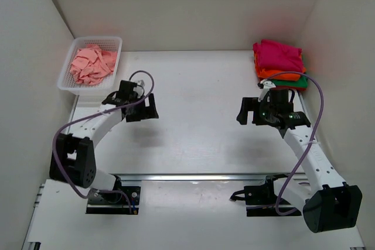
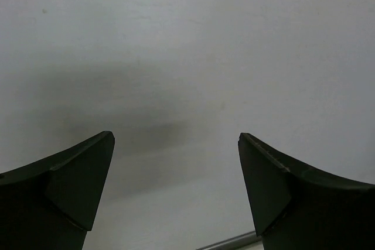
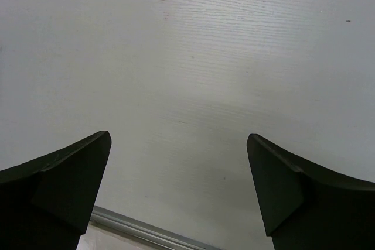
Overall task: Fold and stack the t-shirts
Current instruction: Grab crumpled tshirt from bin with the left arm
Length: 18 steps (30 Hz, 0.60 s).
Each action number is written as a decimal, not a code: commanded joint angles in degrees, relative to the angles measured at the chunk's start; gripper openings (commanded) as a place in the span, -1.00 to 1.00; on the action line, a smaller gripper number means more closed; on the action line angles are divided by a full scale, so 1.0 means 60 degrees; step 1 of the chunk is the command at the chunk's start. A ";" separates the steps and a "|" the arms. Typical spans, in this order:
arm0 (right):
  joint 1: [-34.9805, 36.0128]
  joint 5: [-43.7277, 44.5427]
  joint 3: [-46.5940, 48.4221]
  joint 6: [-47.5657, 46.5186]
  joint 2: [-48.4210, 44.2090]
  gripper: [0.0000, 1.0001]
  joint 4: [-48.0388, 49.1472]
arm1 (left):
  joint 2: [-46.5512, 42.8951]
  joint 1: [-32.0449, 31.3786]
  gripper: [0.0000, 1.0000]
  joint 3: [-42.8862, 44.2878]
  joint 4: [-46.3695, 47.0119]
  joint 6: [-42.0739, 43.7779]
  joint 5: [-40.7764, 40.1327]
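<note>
A crumpled salmon-pink t-shirt [image 1: 92, 64] lies in the white mesh basket [image 1: 67, 84] at the far left. At the far right stands a stack of folded t-shirts: magenta [image 1: 279, 55] on top, orange [image 1: 285, 76] under it, then green [image 1: 301, 82], dark red at the bottom. My left gripper [image 1: 142, 109] hangs open over bare table, right of the basket. My right gripper [image 1: 251, 111] is open too, just in front of the stack. In both wrist views the dark fingers [image 2: 79, 177] [image 3: 73, 174] stand wide apart with only white table between them.
White walls close in the table at the back and both sides. A metal rail [image 1: 199, 177] runs across the near edge by the arm bases. The purple cables [image 1: 319, 109] loop from each arm.
</note>
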 commanded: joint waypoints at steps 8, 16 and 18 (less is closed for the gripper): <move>0.0126 -0.0038 0.0454 -0.0119 0.0598 0.98 0.0370 | 0.0305 0.1030 0.97 0.3664 -0.0491 0.0775 -0.1896; 0.0155 -0.0140 0.0981 -0.0119 0.1273 0.98 0.0853 | 0.5717 0.2317 0.36 1.1368 -0.2445 0.0522 -0.3458; 0.0083 -0.0228 0.1084 -0.0250 0.1448 0.99 0.0912 | 0.6359 0.3238 0.45 1.1642 -0.2294 -0.0051 -0.2816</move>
